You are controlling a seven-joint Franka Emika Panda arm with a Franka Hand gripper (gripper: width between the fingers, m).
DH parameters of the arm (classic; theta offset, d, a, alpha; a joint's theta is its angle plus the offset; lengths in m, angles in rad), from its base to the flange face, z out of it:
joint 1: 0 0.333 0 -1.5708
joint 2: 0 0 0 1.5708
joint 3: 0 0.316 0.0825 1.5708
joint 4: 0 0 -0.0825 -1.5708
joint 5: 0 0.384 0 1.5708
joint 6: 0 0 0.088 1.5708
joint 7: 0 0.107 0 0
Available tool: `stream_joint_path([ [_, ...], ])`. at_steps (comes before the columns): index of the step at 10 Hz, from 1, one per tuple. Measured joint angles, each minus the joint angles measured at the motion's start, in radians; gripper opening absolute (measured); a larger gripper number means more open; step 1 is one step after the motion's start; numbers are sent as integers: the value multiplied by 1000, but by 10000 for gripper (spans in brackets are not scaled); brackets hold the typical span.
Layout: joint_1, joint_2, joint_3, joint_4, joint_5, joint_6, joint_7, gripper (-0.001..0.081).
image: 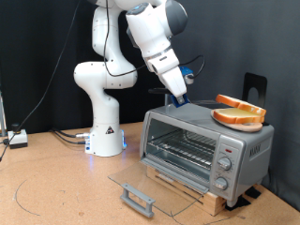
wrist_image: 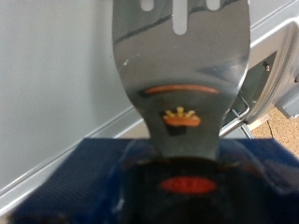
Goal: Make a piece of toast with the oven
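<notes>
The silver oven (image: 192, 150) stands on the table with its glass door (image: 141, 181) folded down flat and its wire rack (image: 183, 145) bare. Two slices of toast bread lie stacked on the oven's roof at the exterior view's right, the lower one (image: 239, 117) under the upper one (image: 234, 100). My gripper (image: 177, 93) hangs just above the roof's back left part, shut on a black-handled spatula (image: 181, 99). In the wrist view the spatula's slotted metal blade (wrist_image: 182, 65) reaches out over the grey oven roof (wrist_image: 56, 93); my own blue fingers show at the bottom.
Two knobs (image: 225, 166) sit on the oven's right panel. The oven rests on a wooden board (image: 202, 195). The door's grey bar handle (image: 138, 199) juts towards the exterior view's bottom. The robot base (image: 105, 131) stands at the left, with cables (image: 66, 137) beside it.
</notes>
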Motion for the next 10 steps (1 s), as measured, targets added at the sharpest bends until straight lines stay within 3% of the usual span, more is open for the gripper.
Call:
stream_joint_path([
  [3,0,-4,0,2,-3,-4,5,396],
  [7,-2,1,38,0,-20,1,50,396],
  [10,-15,1,38,-4,-75,17,51,396],
])
